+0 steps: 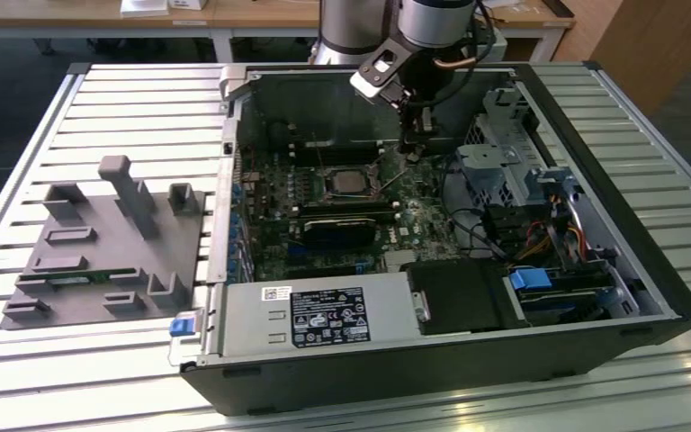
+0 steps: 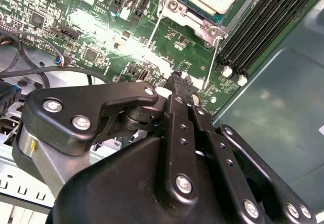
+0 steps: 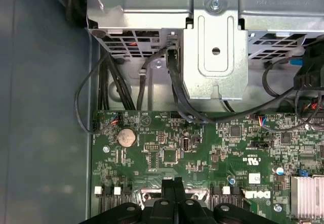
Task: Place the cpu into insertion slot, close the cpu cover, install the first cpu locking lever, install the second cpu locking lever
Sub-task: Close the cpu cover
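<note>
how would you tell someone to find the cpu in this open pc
Look inside the open computer case, at the green circuit board on its floor. Near the board's middle sits the cpu, a small pale silver square ringed by the cpu cover; its neighbours are long black slots and a larger black card.

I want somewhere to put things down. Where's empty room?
The slatted metal table is bare around the grey plastic fixture on the exterior view's left. The black computer case is crowded with cables, green circuit board and gripper.
</note>
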You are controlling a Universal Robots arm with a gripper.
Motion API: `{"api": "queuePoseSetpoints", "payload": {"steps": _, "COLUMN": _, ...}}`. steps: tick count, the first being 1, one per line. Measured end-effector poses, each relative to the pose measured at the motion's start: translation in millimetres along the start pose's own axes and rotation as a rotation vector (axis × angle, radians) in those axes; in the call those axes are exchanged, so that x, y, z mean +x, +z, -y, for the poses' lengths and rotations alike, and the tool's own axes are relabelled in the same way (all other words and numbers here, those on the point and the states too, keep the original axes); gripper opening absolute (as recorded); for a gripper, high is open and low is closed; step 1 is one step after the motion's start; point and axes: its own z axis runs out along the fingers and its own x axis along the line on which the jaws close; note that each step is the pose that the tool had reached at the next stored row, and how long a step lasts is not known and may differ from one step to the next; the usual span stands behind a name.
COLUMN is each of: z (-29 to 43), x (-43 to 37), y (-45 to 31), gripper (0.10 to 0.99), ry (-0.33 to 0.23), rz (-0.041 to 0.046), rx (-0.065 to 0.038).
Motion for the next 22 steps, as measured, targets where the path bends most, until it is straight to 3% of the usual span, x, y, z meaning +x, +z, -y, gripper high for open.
{"api": "queuePoseSetpoints", "payload": {"steps": 22, "z": -15.8, "x": 2.0, "y": 9.2, "gripper": 0.106, "ry": 0.017, "rz": 0.0009, "rx": 0.0}}
